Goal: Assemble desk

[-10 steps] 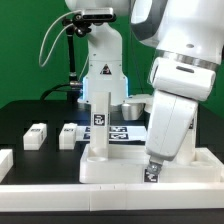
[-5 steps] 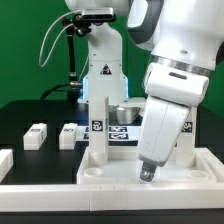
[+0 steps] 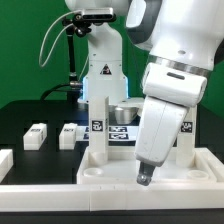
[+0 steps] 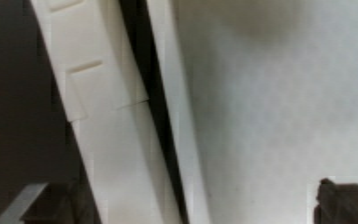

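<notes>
The desk slab (image 3: pixel 110 170) is laid flat on the counter (image 3: pixel 20 118) at its near side. Its long axis runs from the exterior view's left to its right, recess upward. Two leg posts are stood upright on it. The tool (image 3: pixel 145 177) is held spread, low over the near rim.

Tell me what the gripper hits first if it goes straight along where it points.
Most likely the large white plastic desk slab. The gripper points down at it, near its raised rim. The remaining gap is unclear from these views.
</notes>
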